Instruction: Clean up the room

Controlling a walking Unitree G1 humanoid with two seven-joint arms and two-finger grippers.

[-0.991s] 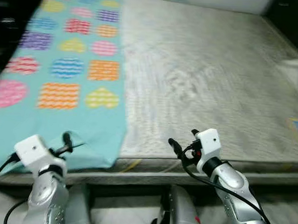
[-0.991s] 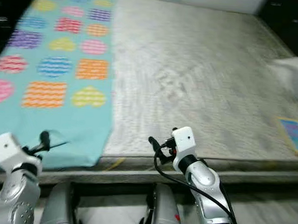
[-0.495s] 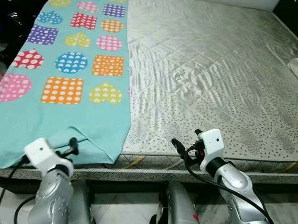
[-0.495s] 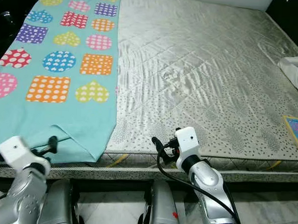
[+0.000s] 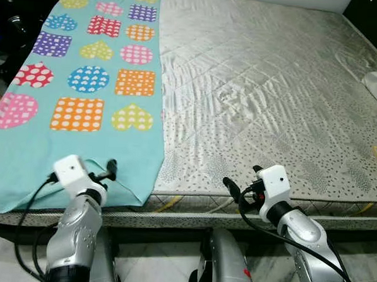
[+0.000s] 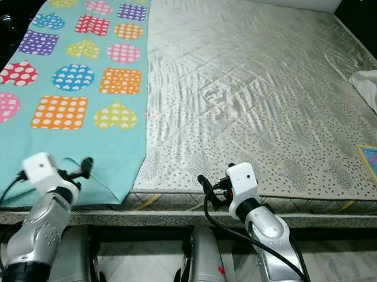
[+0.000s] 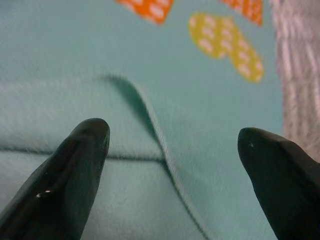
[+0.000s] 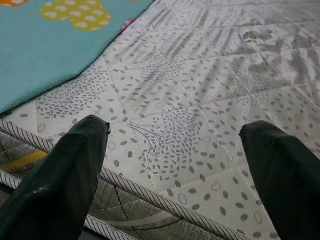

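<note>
On the bed's left side lies the teal blanket [image 5: 83, 104]. Left hand [image 5: 104, 172] hovers wide open above its folded near edge; right hand [image 5: 244, 185], open and empty, over the mattress [image 5: 273, 101] edge.

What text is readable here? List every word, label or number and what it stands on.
No readable text anywhere.
Teal blanket: coloured hearts, circles and squares with dots, no lettering.
Mattress: leaf and dot pattern, no label visible.
Colourful flat item at the mattress edge: print too small and blurred to read.
</note>
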